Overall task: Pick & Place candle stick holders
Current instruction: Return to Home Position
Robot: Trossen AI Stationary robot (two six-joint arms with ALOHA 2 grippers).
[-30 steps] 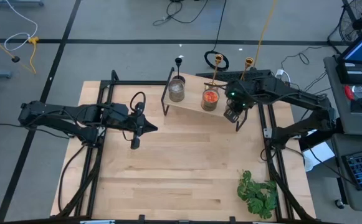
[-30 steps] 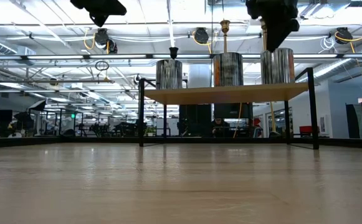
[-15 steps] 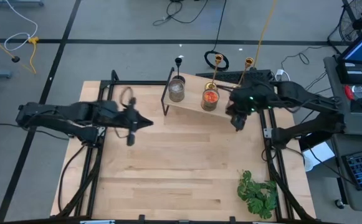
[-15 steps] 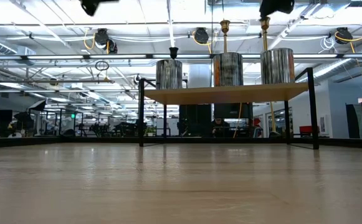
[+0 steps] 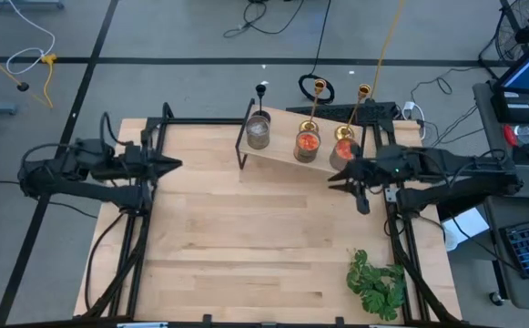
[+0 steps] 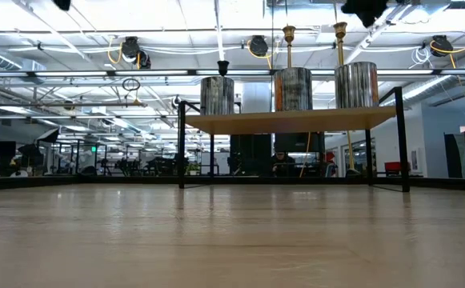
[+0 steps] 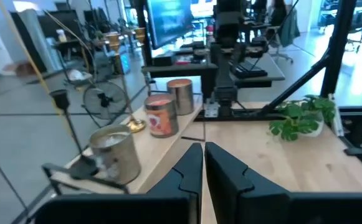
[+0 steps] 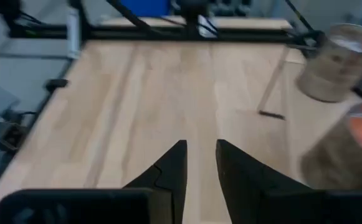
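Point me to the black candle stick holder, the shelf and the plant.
black candle stick holder [image 6: 222,67]: low view, on its top cup.
shelf [image 6: 288,122]: low view, on the board's front edge.
plant [image 5: 376,282]: high view, on its leaves.

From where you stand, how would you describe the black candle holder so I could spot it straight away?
Find the small wooden shelf at the far edge of the table, with three tins in a row. The black candle holder stands on it by the left-end tin. Its two neighbours are tall gold holders; this one is shorter and black.
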